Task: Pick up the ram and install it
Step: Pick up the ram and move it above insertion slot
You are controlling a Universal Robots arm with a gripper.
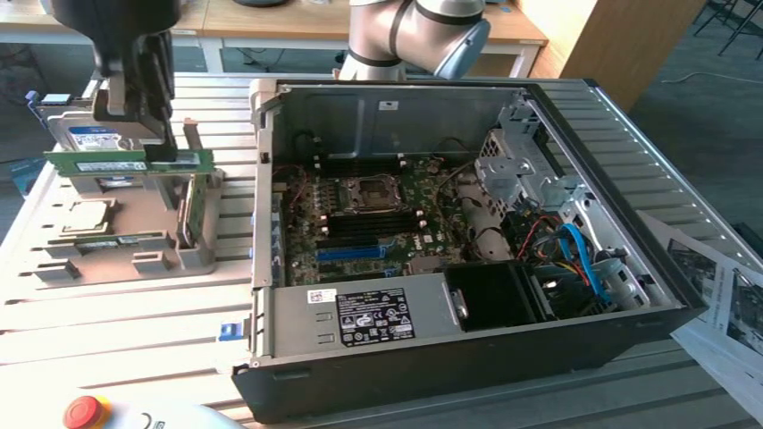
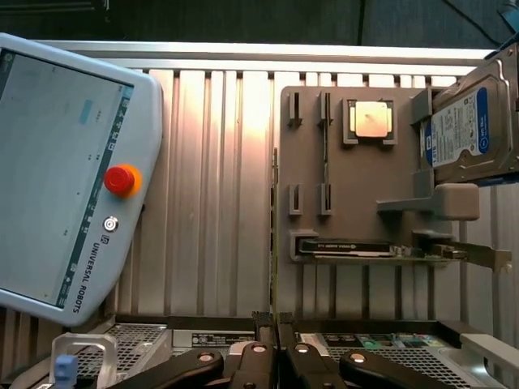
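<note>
The ram [image 1: 102,164] is a long, narrow green stick, held level above the grey fixture [image 1: 131,259] on the exterior view's left. My gripper [image 1: 167,159] is shut on the stick near one end. In the wrist view the ram [image 2: 274,227] appears edge-on as a thin line running out from between my fingertips, where the gripper [image 2: 272,324] is closed on it. The open computer case [image 1: 477,349] lies to the exterior view's right, and its motherboard [image 1: 394,206] shows dark memory slots [image 1: 370,230].
The fixture also carries a silver hard drive [image 1: 96,138], a processor chip [image 1: 89,214] and a broader green card [image 1: 188,210] standing in a slot. A teach pendant [image 2: 65,170] with a red button lies on the slatted table. Papers [image 1: 727,304] sit beside the case.
</note>
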